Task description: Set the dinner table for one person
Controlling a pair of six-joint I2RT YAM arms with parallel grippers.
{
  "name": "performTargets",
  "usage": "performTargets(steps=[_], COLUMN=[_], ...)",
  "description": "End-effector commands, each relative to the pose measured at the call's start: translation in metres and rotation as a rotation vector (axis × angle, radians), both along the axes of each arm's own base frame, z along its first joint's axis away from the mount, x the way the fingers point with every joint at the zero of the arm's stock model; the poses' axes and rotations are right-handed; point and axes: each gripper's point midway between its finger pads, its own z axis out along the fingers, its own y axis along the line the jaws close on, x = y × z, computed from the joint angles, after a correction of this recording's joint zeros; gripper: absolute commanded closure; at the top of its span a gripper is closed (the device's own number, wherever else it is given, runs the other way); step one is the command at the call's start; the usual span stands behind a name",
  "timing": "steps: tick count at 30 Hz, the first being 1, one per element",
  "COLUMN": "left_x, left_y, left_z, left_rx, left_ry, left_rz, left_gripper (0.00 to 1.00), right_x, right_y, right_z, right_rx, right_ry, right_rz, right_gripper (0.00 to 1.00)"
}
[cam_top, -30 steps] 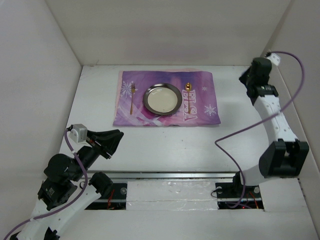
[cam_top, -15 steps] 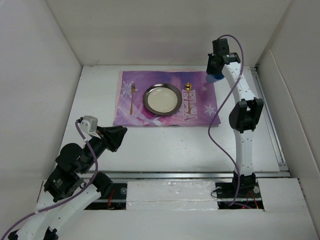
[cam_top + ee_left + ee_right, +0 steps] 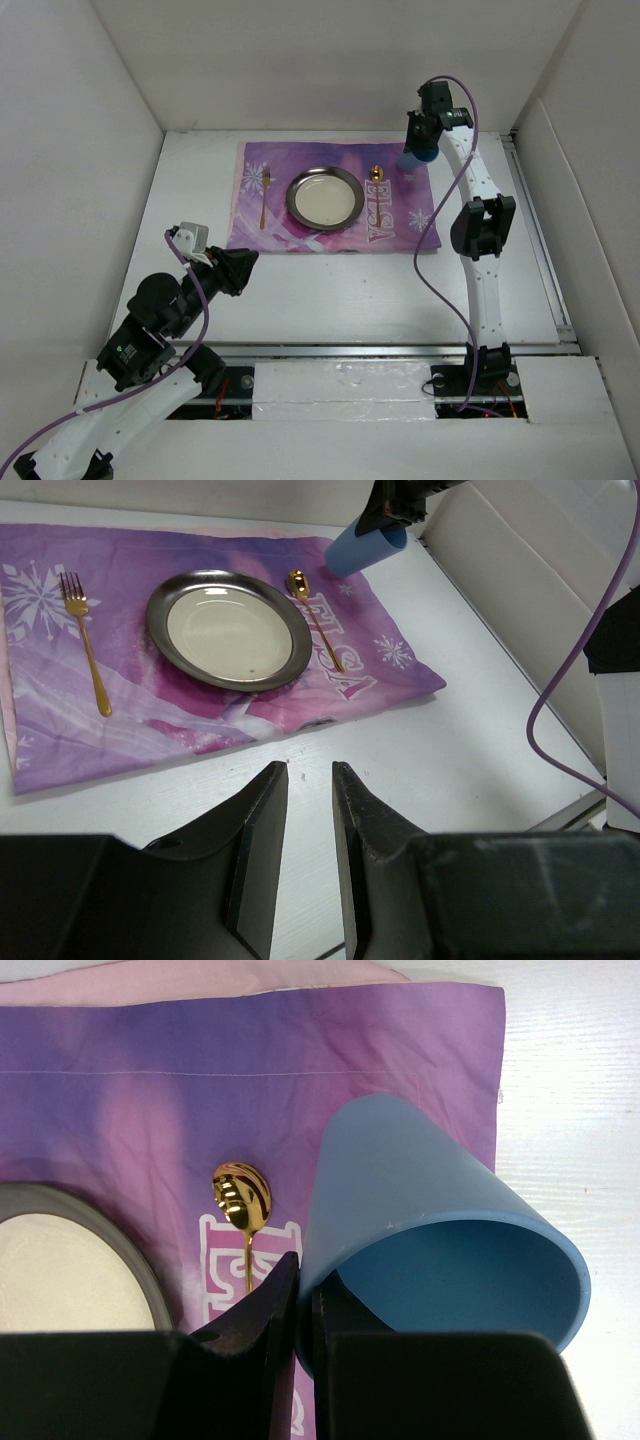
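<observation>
Right gripper [image 3: 300, 1298] pinches blue cup [image 3: 420, 1180] by its rim, tilted, toward the dinner table's [image 3: 570, 1060] far right corner (over placemat [image 3: 150, 1080]). Advice: level it upright beside spoon [image 3: 242, 1200] before letting go.

Right wrist view: plate [image 3: 70, 1260] cut off by the left edge, only its right part shows. Just right of the plate, spoon [image 3: 242, 1198] handle is hidden behind my right gripper [image 3: 305, 1288]. Top view: blue cup [image 3: 420, 158], far right of the plate, mostly covered by that gripper. Left wrist view: cup's upper end hidden; can't tell if it touches the placemat [image 3: 200, 715].
</observation>
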Motion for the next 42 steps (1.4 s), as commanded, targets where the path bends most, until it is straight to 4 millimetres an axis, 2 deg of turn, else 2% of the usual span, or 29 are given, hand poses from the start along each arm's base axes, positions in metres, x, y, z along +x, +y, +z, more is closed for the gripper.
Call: performTargets(steps=[1, 13, 15, 16, 17, 18, 20, 21, 25, 28, 32, 37, 42], left_x=[0.005, 0.007, 0.008, 0.008, 0.008, 0.008, 0.009, 0.01, 0.01, 0.011, 0.011, 0.012, 0.012], left_y=[0.003, 0.004, 0.004, 0.003, 0.003, 0.003, 0.004, 0.004, 0.002, 0.003, 0.003, 0.002, 0.002], left_z=[0.009, 0.007, 0.007, 0.004, 0.004, 0.004, 0.005, 0.004, 0.002, 0.002, 0.002, 0.001, 0.001], left_rx=[-0.023, -0.018, -0.019, -0.014, -0.014, -0.013, -0.013, -0.013, -0.006, -0.005, -0.003, 0.0, -0.001], left_ry=[-0.019, -0.012, -0.008, 0.0, 0.0, -0.001, -0.003, 0.0, 0.009, 0.011, 0.011, 0.012, 0.014], left_rz=[0.032, 0.043, 0.048, 0.047, 0.048, 0.047, 0.053, 0.056, 0.051, 0.056, 0.057, 0.053, 0.054], left_gripper=[0.78, 0.79, 0.79, 0.79, 0.79, 0.79, 0.79, 0.79, 0.79, 0.79, 0.79, 0.79, 0.79], right_x=[0.017, 0.027, 0.03, 0.032, 0.033, 0.036, 0.039, 0.043, 0.049, 0.053, 0.055, 0.056, 0.058], right_y=[0.004, 0.004, 0.01, 0.01, 0.009, 0.013, 0.013, 0.013, 0.024, 0.025, 0.024, 0.032, 0.033], right_z=[0.024, -0.002, 0.001, 0.001, 0.006, 0.013, 0.02, 0.03, 0.055, 0.063, 0.063, 0.069, 0.095], right_rx=[0.048, 0.045, 0.048, 0.049, 0.047, 0.044, 0.049, 0.055, 0.093, 0.103, 0.103, 0.116, 0.136], right_ry=[-0.094, -0.076, -0.097, -0.103, -0.117, -0.147, -0.174, -0.21, -0.276, -0.307, -0.313, -0.335, -0.397], right_rz=[0.018, 0.011, 0.013, 0.006, 0.001, 0.002, -0.004, -0.008, 0.003, 0.002, -0.005, 0.008, 0.008], right_gripper=[1.0, 1.0, 0.99, 0.96, 0.92, 0.8, 0.69, 0.59, 0.45, 0.41, 0.37, 0.36, 0.36])
